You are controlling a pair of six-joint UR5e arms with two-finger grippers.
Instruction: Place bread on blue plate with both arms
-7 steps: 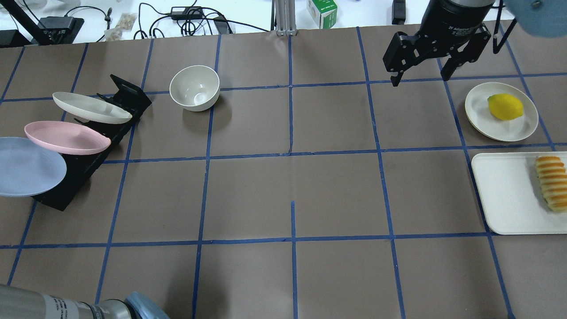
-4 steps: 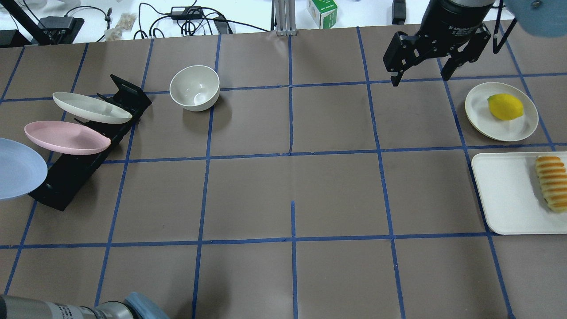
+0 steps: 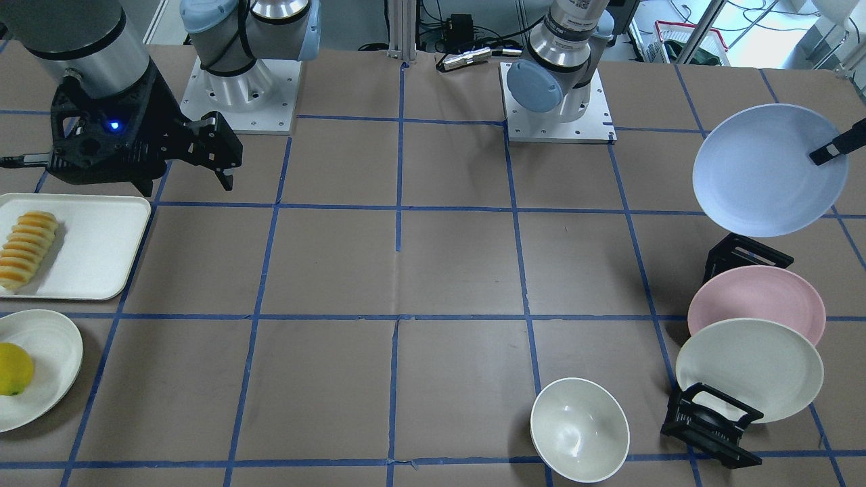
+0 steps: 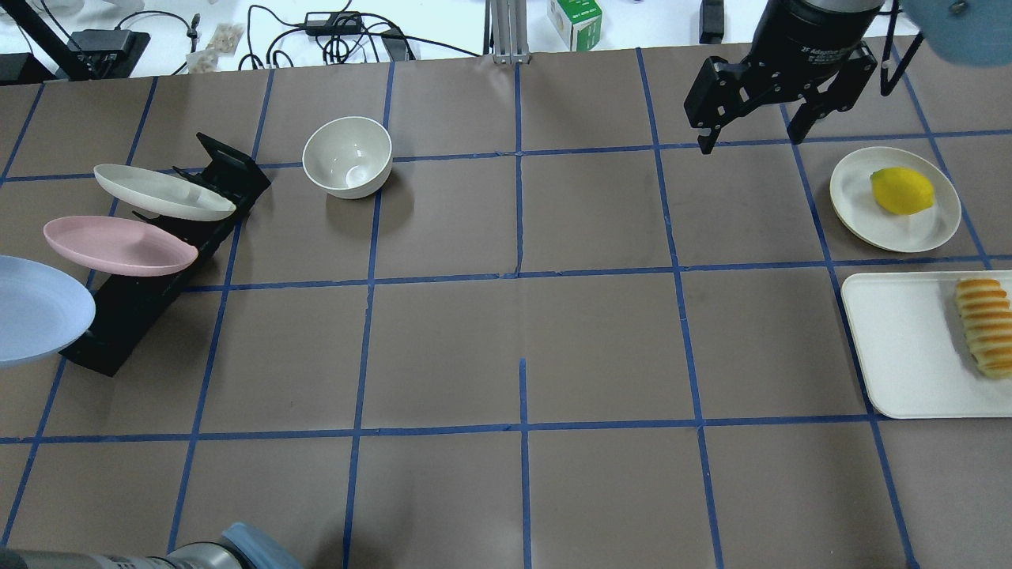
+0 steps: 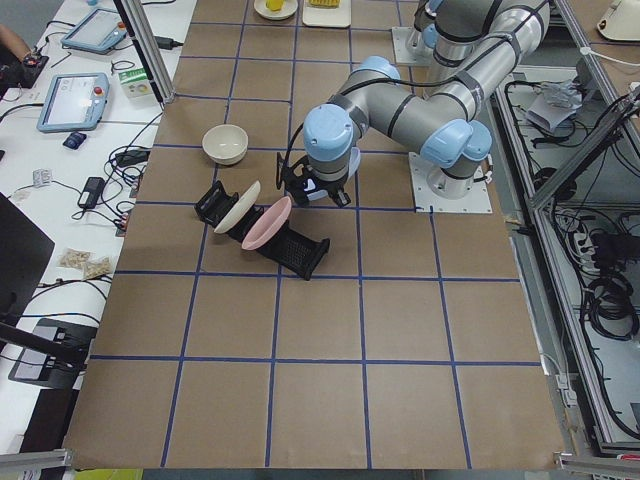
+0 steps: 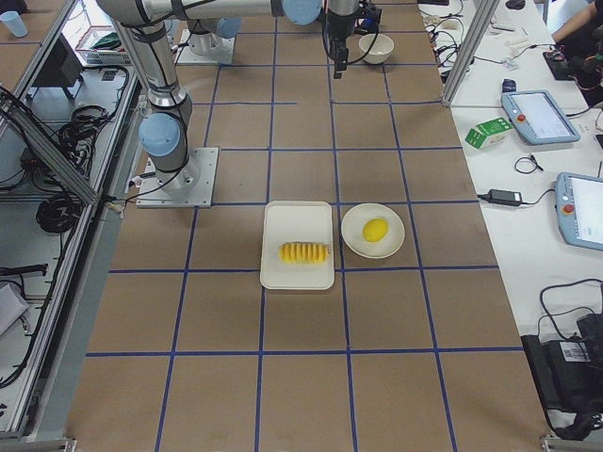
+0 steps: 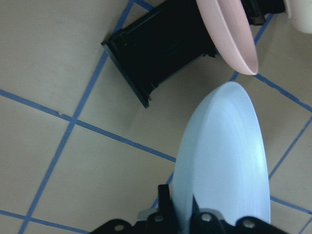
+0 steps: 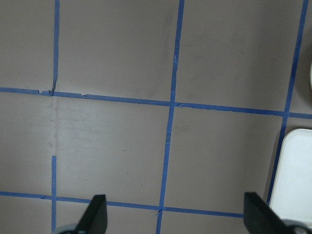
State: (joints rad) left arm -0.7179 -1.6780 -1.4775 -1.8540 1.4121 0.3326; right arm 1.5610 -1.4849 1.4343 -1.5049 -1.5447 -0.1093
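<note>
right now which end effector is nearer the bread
Right. The right end effector hovers open above the table, to one side of the white tray that holds the bread; the left end effector is at the table's opposite end, shut on the blue plate.

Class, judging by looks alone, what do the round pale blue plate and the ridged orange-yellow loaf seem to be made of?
The round pale blue plate: probably matte plastic or melamine; even colour, dull soft sheen. The ridged orange-yellow loaf: looks like baked bread, possibly a plastic replica; browned ridges, pale edges.
</note>
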